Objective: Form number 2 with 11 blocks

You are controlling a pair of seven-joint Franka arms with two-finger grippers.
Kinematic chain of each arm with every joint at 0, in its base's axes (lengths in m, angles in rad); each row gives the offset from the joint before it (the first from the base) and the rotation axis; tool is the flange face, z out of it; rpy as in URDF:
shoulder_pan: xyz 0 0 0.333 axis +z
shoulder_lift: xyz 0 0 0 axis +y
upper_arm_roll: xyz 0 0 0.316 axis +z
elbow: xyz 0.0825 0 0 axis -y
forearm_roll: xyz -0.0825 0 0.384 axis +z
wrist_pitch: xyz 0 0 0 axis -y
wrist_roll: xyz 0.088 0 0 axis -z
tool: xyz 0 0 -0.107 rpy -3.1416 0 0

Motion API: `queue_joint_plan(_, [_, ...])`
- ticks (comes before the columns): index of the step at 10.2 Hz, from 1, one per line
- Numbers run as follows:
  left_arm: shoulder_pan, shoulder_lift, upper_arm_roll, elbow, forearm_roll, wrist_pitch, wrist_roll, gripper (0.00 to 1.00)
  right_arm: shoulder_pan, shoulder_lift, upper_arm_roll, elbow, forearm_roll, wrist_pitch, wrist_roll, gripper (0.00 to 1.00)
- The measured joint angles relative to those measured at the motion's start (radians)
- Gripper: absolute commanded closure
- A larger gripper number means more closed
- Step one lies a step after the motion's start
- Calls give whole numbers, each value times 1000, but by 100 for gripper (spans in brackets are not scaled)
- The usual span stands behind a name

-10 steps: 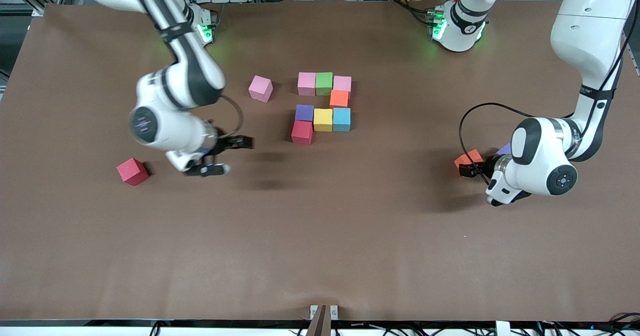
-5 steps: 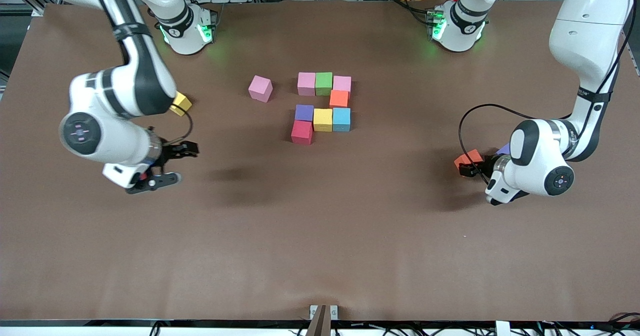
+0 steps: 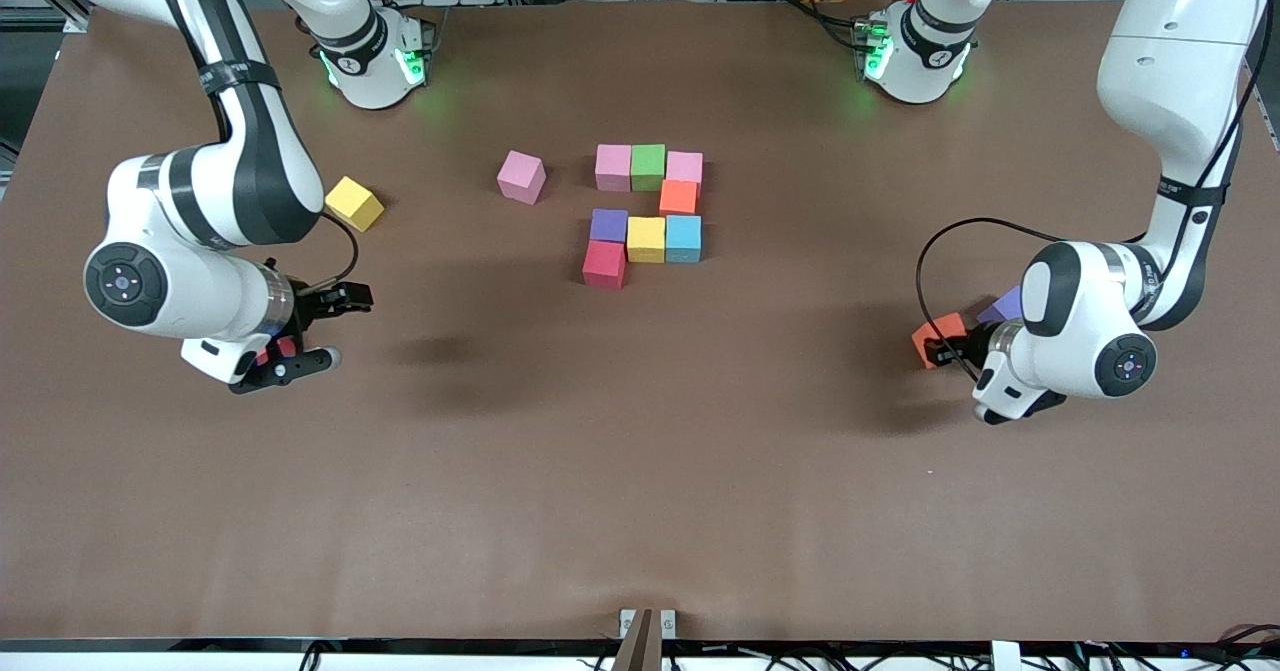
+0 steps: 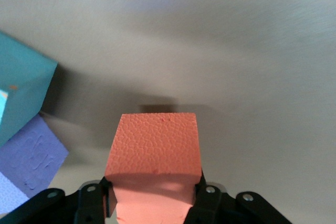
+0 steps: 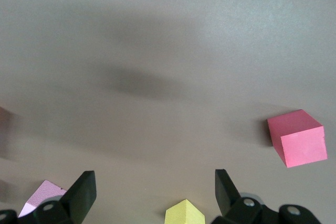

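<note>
**Foam cubes on a brown tabletop, one orange cube clamped**

Matte foam with a fine pebbled skin makes up every cube here, all the same size with crisp square edges. On the brown tabletop (image 3: 640,471), the partly built number 2 (image 3: 647,213) sits in the middle, toward the robots' bases. Its top row is a pink cube (image 3: 613,167), a green cube (image 3: 648,166) and a second pink cube (image 3: 685,167), edge to edge. An orange cube (image 3: 679,197) sits under that second pink one. The next row holds a purple cube (image 3: 609,225), a yellow cube (image 3: 646,239) and a light blue cube (image 3: 684,238). A red cube (image 3: 605,264) lies under the purple one.

A loose pink cube (image 3: 521,176) rests beside the top row, toward the right arm's end. A loose yellow cube (image 3: 354,203) lies farther that way, turned at an angle.

The left tool (image 3: 948,347) is low over the tabletop at the left arm's end, its fingers pressed against two sides of a second orange cube (image 4: 154,150). A lilac cube (image 3: 1003,305) lies just beside it, partly hidden by the wrist.

The right tool (image 3: 322,327) hangs over the right arm's end with its fingers (image 5: 81,195) spread wide and nothing between them. A red cube (image 5: 297,138) rests on the tabletop near it.
</note>
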Motion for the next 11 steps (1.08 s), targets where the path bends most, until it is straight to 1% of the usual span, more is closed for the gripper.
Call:
queue_joint_plan(2, [-69,-3,-3,60,-5,0,-15,94,0,3,-2,0,-9,0,0,0])
queue_joint_plan(4, [-198,6,-5,112,-9,0,-138,93,-1,10,-6,-1,-70,8,-35,0])
queue_joint_plan(6, [-335,47,-3,184,-29,2,-253,94,-7,24,-22,-23,-87,67,-116,0])
queue_joint_plan(7, [-380,70,-1,230,-49,3,-259,94,-12,32,-44,-51,-90,123,-175,0])
queue_joint_plan(8, [-427,89,10,274,-63,3,-259,94,-20,40,-70,-88,-91,186,-236,0])
queue_joint_plan(9, [-488,106,41,312,-89,3,-259,93,-39,44,-84,-125,-91,243,-278,0])
queue_joint_plan(11, [-595,139,92,379,-170,3,-259,93,-96,51,-89,-159,-92,284,-357,0])
